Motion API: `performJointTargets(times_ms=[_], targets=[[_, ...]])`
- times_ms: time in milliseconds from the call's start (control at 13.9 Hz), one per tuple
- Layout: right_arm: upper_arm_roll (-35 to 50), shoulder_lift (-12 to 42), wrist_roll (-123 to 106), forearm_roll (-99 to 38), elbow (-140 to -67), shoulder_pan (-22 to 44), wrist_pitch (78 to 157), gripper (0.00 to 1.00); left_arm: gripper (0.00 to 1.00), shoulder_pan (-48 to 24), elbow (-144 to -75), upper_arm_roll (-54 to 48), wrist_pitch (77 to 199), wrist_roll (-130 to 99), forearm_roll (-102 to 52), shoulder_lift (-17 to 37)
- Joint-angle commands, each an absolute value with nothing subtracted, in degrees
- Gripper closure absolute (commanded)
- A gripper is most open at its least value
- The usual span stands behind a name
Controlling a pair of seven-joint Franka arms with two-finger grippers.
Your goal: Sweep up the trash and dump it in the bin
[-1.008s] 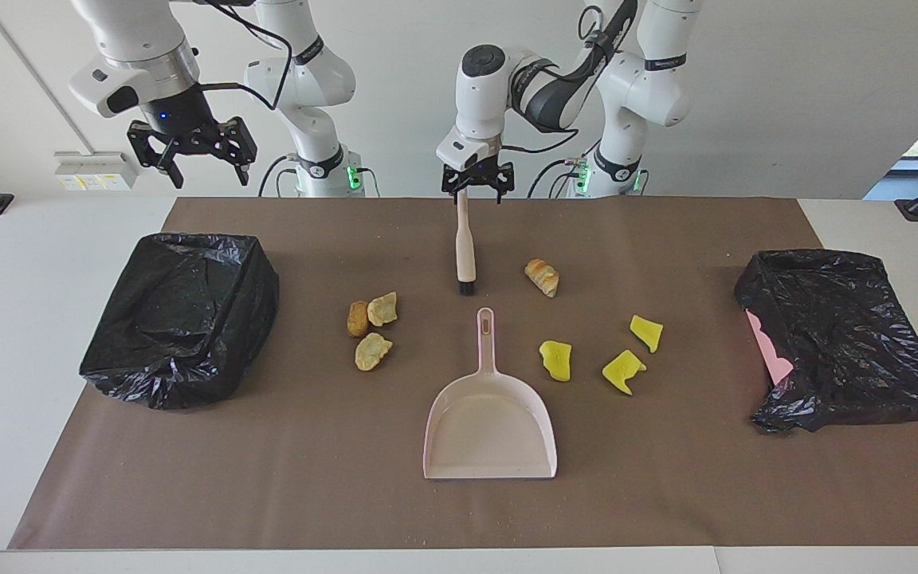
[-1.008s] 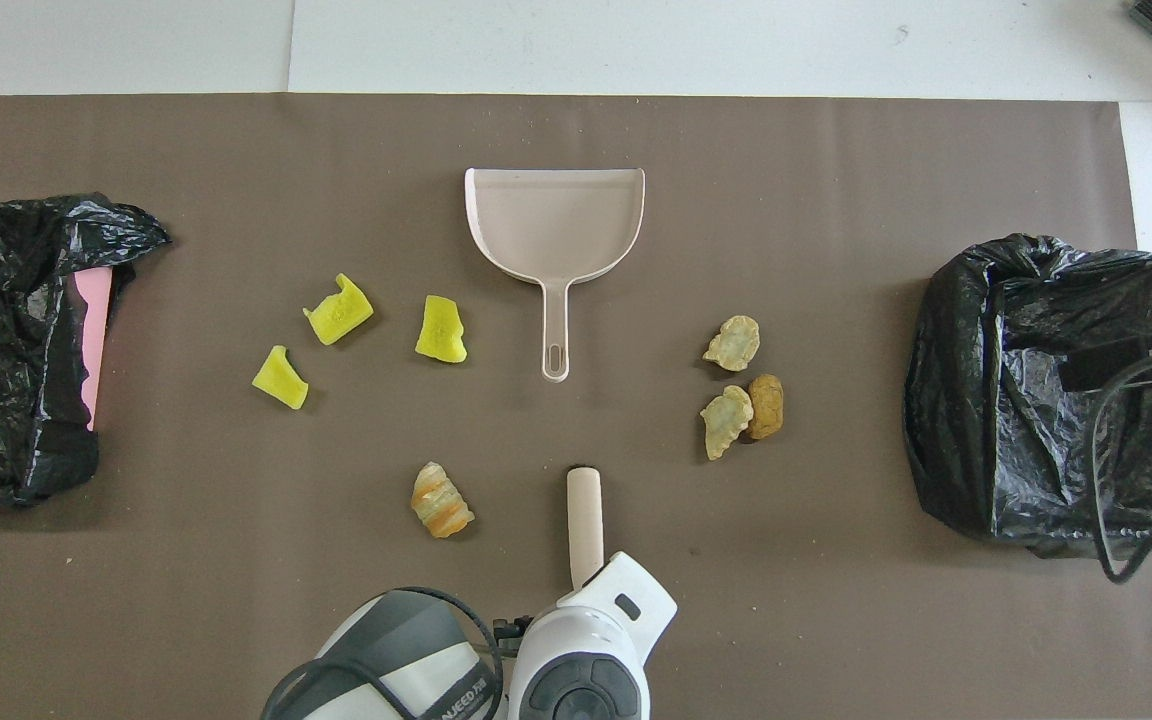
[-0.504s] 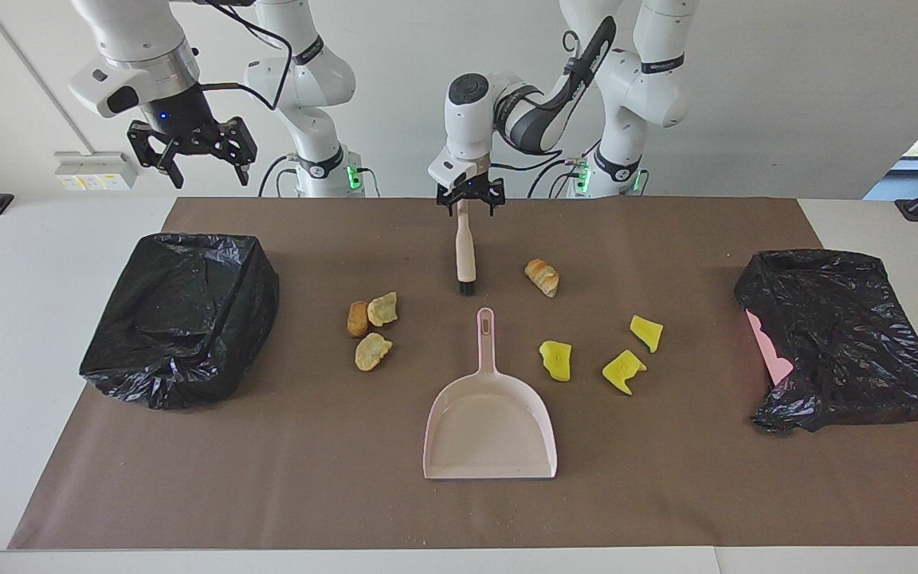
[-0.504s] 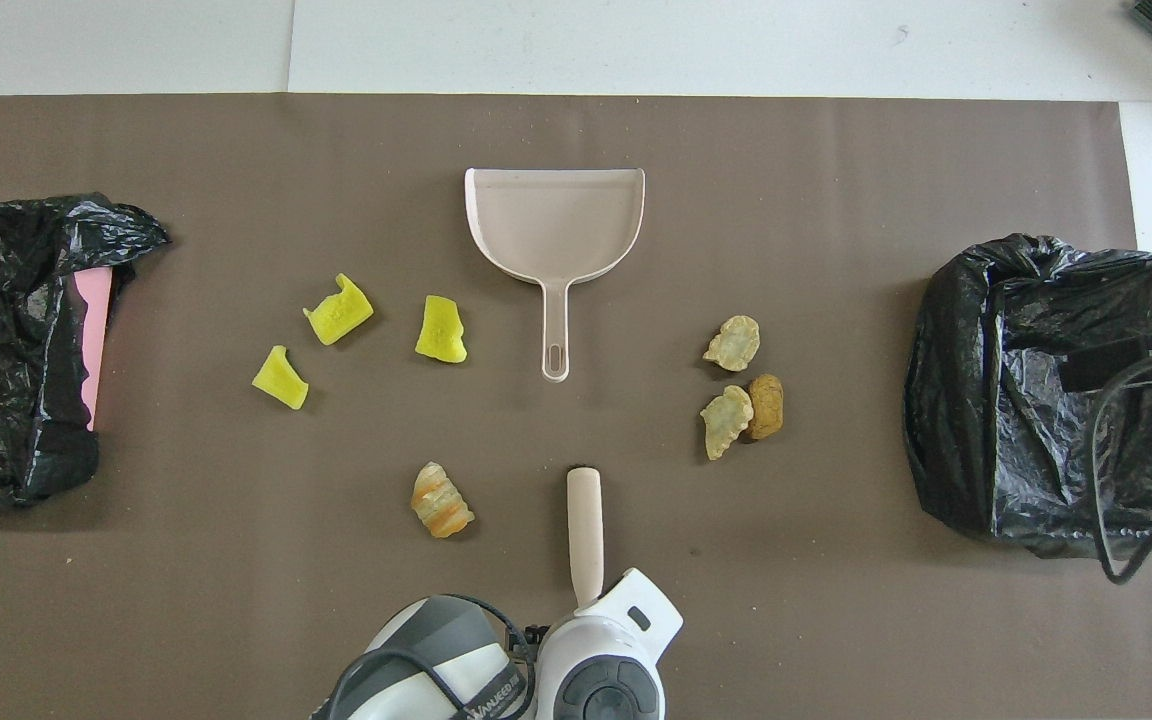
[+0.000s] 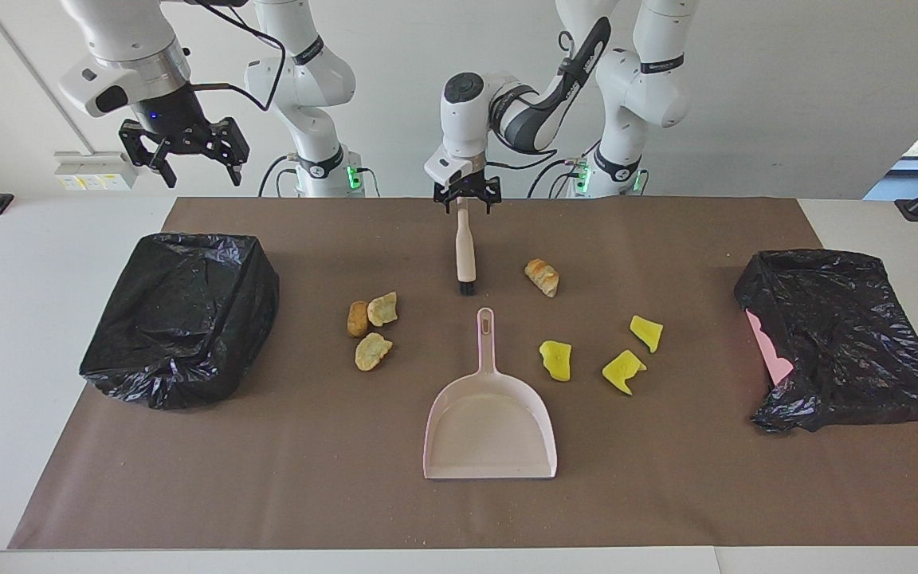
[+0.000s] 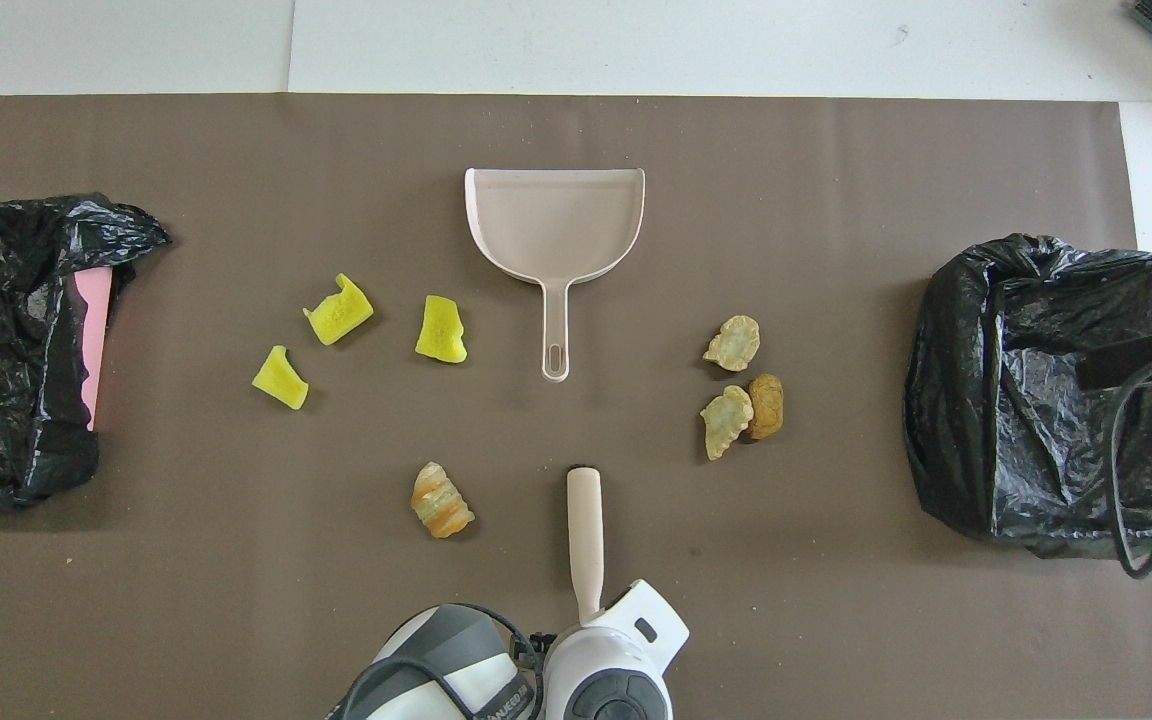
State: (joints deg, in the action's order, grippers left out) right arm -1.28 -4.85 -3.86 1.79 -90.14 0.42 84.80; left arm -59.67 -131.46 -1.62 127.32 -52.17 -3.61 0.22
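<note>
Compared with a second ago, the left tool (image 5: 467,196) is sitting lower and closer to the robots, at the top end of the small wooden-handled brush with dark bristles (image 5: 464,253), while the right tool (image 5: 185,151) is hanging at the same height over the counter's (image 5: 45,263) edge near the black-bagged bin (image 5: 180,319). Both tools are standing fully open; neither is gripping anything yet, although the left one is straddling the brush handle end.

Seven small scraps are lying on the brown paper mat (image 5: 268,478): three bright yellow foam-like pieces (image 5: 556,359) toward the left arm's end, three golden-brown bread-like lumps (image 5: 371,351) toward the right arm's end, and one striped bread-like lump (image 5: 542,277) beside the brush. A pale pink plastic dustpan (image 5: 491,422) is lying between the groups, farther from the robots than the brush, its handle pointing toward them. A second black bag with a pink edge (image 5: 841,343) is lying at the left arm's end.

I judge the scraps as very light and soft, so they are probably rolling easily under bristles; gentle strokes are better. The brush looks stiff and light, best taken on the upper handle.
</note>
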Motion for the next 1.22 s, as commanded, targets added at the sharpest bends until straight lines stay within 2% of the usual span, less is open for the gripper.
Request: performJointTargets(times_ms=[0, 72, 144, 216, 288, 432, 504, 576, 936, 1152], targets=[[-0.79, -5.71, -5.1, 1.41, -90.79, -0.44, 85.17, 0.0, 0.0, -60.91, -132.54, -0.7, 126.65, -52.56, -4.04, -0.79], [-0.79, -5.71, -5.45, 1.41, -90.79, -0.44, 85.17, 0.0, 0.0, -61.0, -132.54, -0.7, 126.39, -52.47, -4.13, -0.79], [-0.79, -5.71, -5.62, 1.49, -90.79, -0.44, 85.17, 0.0, 0.1, -61.0, -132.54, -0.7, 126.47, -52.3, -4.13, -0.79], [-0.79, -5.71, -5.62, 1.41, -90.79, -0.44, 85.17, 0.0, 0.25, -61.0, -132.54, -0.7, 126.47, -52.12, -4.13, -0.79], [-0.79, -5.71, -5.63, 1.49, -90.79, -0.44, 85.17, 0.0, 0.51, -61.0, -132.54, -0.7, 126.47, -51.16, -4.13, -0.79], [-0.7, -5.8, -5.45, 1.49, -90.79, -0.44, 85.17, 0.0, 0.75, -61.0, -132.54, -0.7, 126.47, -49.93, -4.13, -0.79], [-0.7, -5.8, -5.62, 1.49, -90.88, -0.44, 85.17, 0.0, 0.84, -61.0, -132.54, -0.7, 126.39, -49.57, -4.13, -0.79], [-0.7, -5.97, -5.8, 1.41, -91.23, -0.35, 85.17, 0.0, 1.0, -61.0, -132.54, -0.7, 126.39, -49.66, -4.13, -0.79], [-0.62, -6.06, -5.63, 1.32, -91.76, 0.35, 87.8, 0.0, 1.0, -60.47, -132.1, -0.53, 121.92, -50.54, -4.22, -1.31], [-0.62, -6.15, -5.63, 1.32, -91.76, 0.35, 87.8, 0.0, 1.0, -59.07, -130.96, 0.17, 117.18, -50.27, -4.22, -3.68]])
